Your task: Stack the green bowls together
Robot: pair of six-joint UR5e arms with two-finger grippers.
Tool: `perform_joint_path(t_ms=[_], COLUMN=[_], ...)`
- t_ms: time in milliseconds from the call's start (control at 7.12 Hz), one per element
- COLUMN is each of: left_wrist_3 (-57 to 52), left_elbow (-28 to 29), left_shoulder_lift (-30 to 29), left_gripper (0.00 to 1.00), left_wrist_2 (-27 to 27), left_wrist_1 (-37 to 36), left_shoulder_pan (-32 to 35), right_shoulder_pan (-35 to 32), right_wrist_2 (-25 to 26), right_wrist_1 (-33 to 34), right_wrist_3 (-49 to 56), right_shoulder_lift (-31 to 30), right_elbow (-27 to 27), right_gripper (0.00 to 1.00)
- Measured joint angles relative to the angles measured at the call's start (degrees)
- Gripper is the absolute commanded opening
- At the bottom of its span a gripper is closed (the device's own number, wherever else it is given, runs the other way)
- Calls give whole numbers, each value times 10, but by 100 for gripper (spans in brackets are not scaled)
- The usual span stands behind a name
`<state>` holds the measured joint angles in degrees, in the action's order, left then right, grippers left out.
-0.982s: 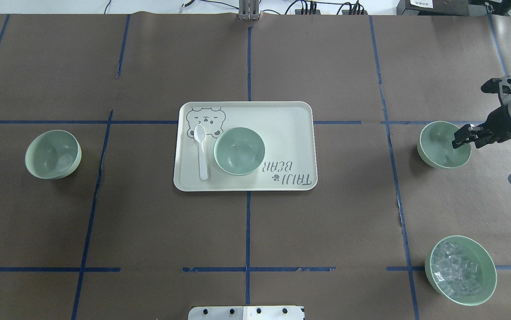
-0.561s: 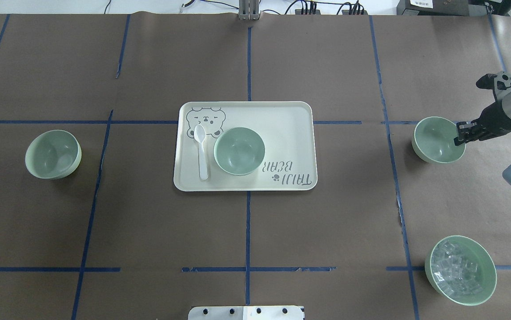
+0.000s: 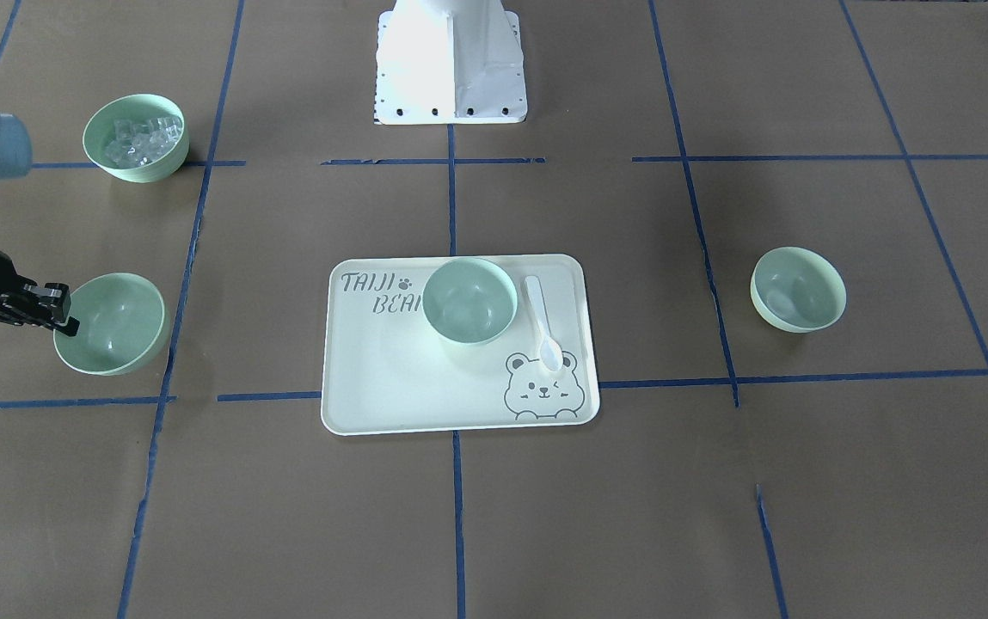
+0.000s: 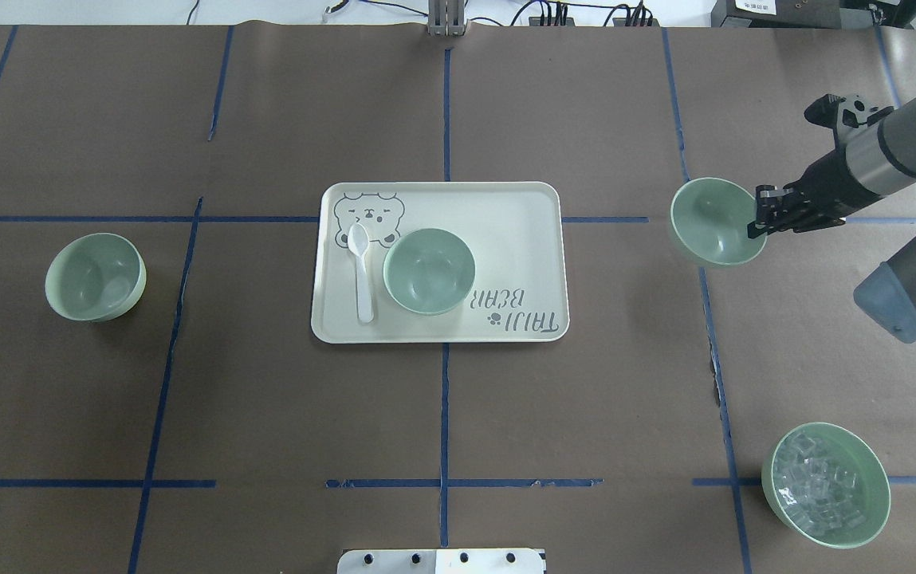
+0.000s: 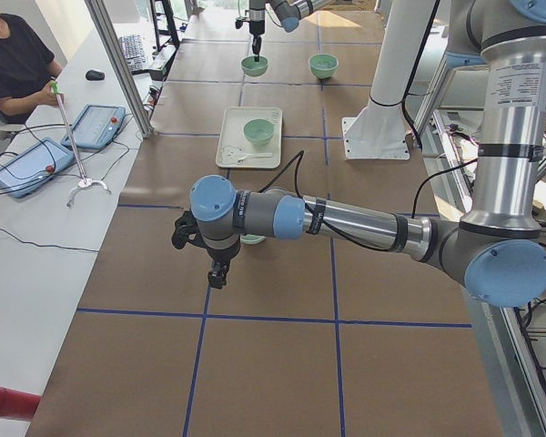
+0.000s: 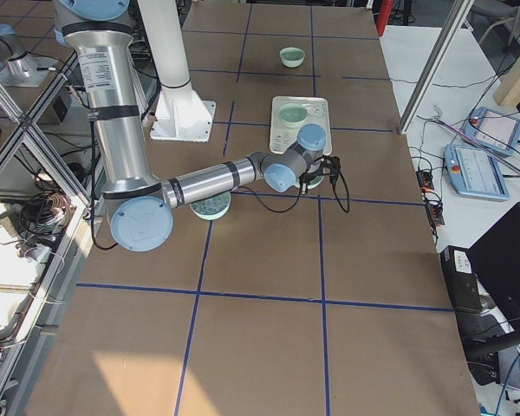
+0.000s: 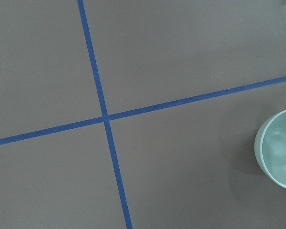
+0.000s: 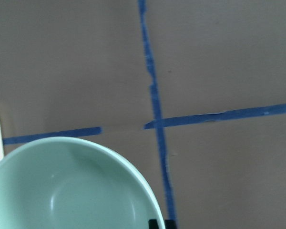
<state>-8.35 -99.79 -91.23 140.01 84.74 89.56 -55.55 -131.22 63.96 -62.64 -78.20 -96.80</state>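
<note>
Left green bowl (image 4: 95, 277) is sitting upright on the bench (image 4: 266, 414), well to the left of the tray (image 4: 521, 223). The left gripper (image 5: 217, 273) is hanging over the bench farther out on that same side, pointing down and touching nothing. It is showing only in the side view, so how far its jaws are parted cannot be told.

On the tray, a white spoon (image 4: 360, 271) is lying along the left part, its head by the printed bear. The middle green bowl (image 4: 429, 271) is standing upright just beside it, near the tray's centre.

Right of the tray, apart from its edge, the right green bowl (image 4: 714, 222) is being held mouth up. The right gripper (image 4: 758, 225) is pinching the bowl's rim on the side away from the tray, jaws closed tight on the thin wall. Its wrist view is showing the bowl's inside, with blue tape on the bench beyond the rim.

Farther right of the tray and nearer the robot, a bowl of clear cubes (image 4: 826, 485) is resting on the bench.
</note>
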Motion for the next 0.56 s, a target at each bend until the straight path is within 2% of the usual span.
perform_joint_path(t_ms=[281,561], left_wrist_3=[0,0], left_elbow=[2,2], left_shoulder_lift=[0,-1], left_gripper=[100,100], left_wrist_2=[0,1], left_wrist_1=[0,1], left_shoulder_pan=[0,-1], right_shoulder_pan=[92,184], right_wrist_2=[76,180], right_wrist_1=[28,114], right_wrist_3=[-157,-253], right_shoulder_lift=[85,190], right_elbow=[-26,-27], right_gripper=[0,0])
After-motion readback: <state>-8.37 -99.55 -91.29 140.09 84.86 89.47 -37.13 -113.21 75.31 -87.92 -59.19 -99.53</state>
